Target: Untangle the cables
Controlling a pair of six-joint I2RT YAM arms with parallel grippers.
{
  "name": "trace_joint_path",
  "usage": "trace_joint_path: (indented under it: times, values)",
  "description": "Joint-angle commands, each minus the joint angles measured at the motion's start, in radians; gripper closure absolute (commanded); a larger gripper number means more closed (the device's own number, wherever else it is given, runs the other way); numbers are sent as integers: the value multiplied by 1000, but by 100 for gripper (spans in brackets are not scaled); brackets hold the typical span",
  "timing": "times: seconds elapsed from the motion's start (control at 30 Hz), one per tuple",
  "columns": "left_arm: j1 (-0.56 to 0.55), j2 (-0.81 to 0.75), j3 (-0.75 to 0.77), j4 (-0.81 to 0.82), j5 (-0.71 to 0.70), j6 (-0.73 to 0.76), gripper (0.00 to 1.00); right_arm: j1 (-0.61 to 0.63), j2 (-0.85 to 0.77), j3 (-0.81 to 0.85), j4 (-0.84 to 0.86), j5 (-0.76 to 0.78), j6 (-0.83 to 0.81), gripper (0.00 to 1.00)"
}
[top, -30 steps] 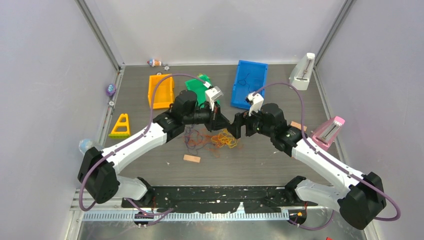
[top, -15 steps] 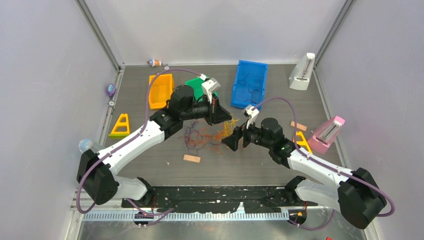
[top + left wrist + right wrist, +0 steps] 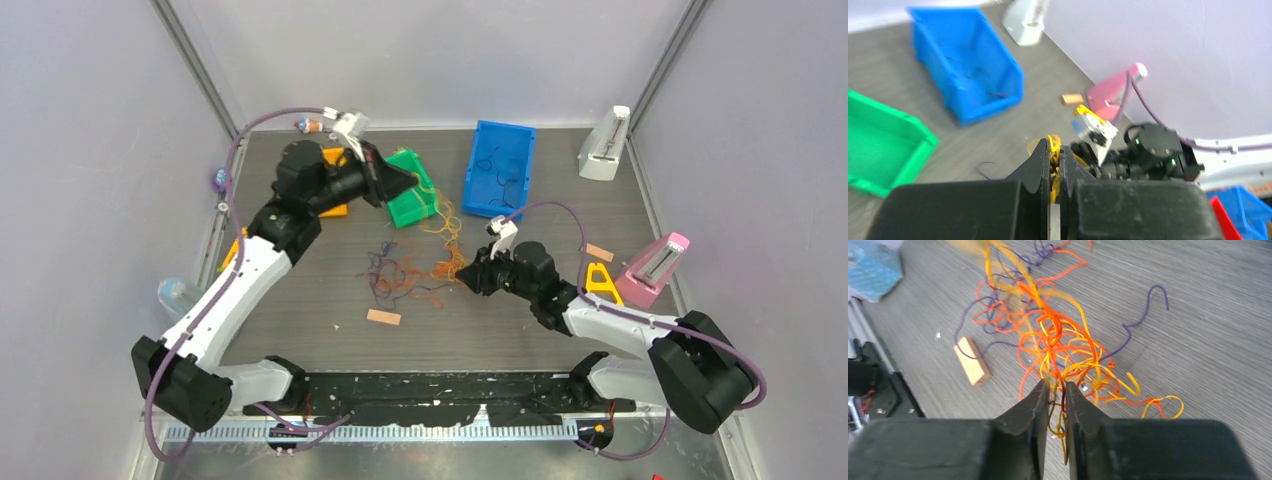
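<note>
Risks first. The right tool (image 3: 1055,385) sits low above the table (image 3: 300,300), on the near-right side of the green bin (image 3: 415,205). Its fingers are pinched nearly together on yellow and orange strands at the right edge of the cable tangle (image 3: 1054,332). If that pinch includes the strand the other arm is pulling, I'd expect it to go taut between the two tools and either slip out or tighten the knot. If the pinch is too light, the whole clump probably drags toward the green bin instead of separating.

The tangle is a loose flat mat of orange, yellow and purple loops on the table, on the near side of the green bin. The orange and yellow loops are knotted densest beside the right tool, and the purple ones stray out to the left. A wood block (image 3: 383,317) lies nearer still, with a purple cable looping over its end.

The yellow cable (image 3: 1053,142) rises from the clump toward the bin. The left tool (image 3: 408,180) is clamped on it, raised over the green bin. The strand passes close to the bin's right rim, so it could snag there.

The blue bin (image 3: 497,165) is to the right of the green bin, with a few dark strands inside.
</note>
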Motion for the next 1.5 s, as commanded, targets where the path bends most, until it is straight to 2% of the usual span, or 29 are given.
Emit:
trace_joint_path:
  times: [0.0, 0.03, 0.1, 0.2, 0.4, 0.47, 0.5, 0.67, 0.83, 0.93, 1.07, 1.17, 1.3, 1.37, 1.47]
  values:
    - [145, -68, 89, -41, -6, -42, 100, 3, 4, -23, 2, 134, 25, 83]
    - [178, -79, 90, -45, -6, -50, 100, 2, 2, -19, -47, 161, 32, 91]
    - [244, -98, 86, -59, -37, -58, 100, 1, -11, -4, -145, 289, 68, 94]
    - [307, -132, 79, -116, -144, -51, 100, -13, -46, 6, -280, 512, 136, 95]
    - [325, -199, 53, -186, -458, 8, 100, -25, -138, 10, -490, 779, 289, 95]
    - [342, -213, 48, -193, -511, 13, 100, -32, -159, 15, -546, 843, 352, 93]
    - [361, -220, 49, -193, -514, 9, 100, -34, -171, 20, -575, 854, 375, 89]
    - [423, -207, 99, -209, -496, 3, 100, -47, -193, 29, -593, 863, 355, 88]
    - [440, -177, 149, -215, -447, 2, 100, -64, -234, 59, -738, 999, 476, 90]
    - [448, -157, 174, -255, -495, 4, 100, -69, -287, 49, -819, 1088, 590, 91]
    - [556, -188, 174, -256, -559, -18, 100, -136, -347, 13, -919, 1140, 742, 92]
    - [624, -194, 190, -273, -560, -29, 100, -197, -395, -12, -919, 1104, 754, 94]
    - [651, -195, 171, -252, -529, -54, 100, -216, -453, -24, -912, 1111, 721, 95]
    - [651, -191, 155, -221, -435, -67, 100, -218, -460, -14, -889, 1106, 672, 95]
    - [651, -180, 152, -205, -389, -85, 100, -220, -462, 1, -875, 1093, 616, 95]
